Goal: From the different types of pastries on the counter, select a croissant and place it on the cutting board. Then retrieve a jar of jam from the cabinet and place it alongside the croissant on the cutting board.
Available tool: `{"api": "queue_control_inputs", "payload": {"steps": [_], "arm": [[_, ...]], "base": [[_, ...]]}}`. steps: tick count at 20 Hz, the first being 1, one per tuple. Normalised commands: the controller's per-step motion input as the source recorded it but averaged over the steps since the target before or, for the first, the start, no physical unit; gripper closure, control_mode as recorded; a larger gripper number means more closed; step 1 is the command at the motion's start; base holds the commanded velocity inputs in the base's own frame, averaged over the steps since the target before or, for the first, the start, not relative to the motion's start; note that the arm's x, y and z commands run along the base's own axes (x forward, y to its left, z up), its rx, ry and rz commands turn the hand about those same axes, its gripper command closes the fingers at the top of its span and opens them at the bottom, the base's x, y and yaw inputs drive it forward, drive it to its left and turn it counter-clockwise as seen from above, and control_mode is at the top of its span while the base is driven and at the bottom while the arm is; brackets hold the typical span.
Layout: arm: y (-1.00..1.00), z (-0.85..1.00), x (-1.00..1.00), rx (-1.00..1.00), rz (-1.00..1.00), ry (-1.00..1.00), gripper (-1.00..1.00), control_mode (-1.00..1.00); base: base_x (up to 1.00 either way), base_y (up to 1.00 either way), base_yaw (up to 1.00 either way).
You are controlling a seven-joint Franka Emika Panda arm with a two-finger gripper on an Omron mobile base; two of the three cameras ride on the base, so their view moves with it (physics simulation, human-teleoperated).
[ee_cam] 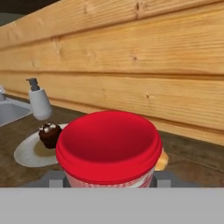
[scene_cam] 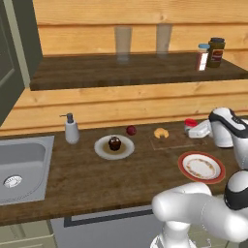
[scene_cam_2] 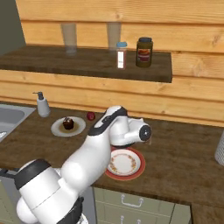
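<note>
A jar of jam with a red lid and a red-and-white checked body sits between my fingers in the hand view. My gripper is shut on it. From the left base view the jar is at the right end of the dark wooden cutting board. I cannot tell if it rests on the board. The golden croissant lies on the board just left of the jar, and its edge peeks out behind the jar. In the right base view my own arm hides the board.
A white plate with a chocolate cupcake, a small red fruit and a soap dispenser stand left of the board, beyond them the sink. A red-rimmed plate lies in front. The shelf above holds a dark jar, a shaker and two glasses.
</note>
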Motion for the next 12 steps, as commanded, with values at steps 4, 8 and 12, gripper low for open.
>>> {"api": "queue_control_inputs", "payload": {"steps": [4,8,12], "arm": [[-0.28,-0.21,0.09,0.0,0.1,-0.04,1.0,-1.0],[-0.15,-0.17,0.0,0.0,0.06,-0.04,1.0,-1.0],[-0.01,-0.07,0.04,0.0,0.01,-0.03,1.0,-1.0]], "base": [[0.0,0.0,0.0],[0.0,0.0,0.0],[0.0,0.0,0.0]]}}
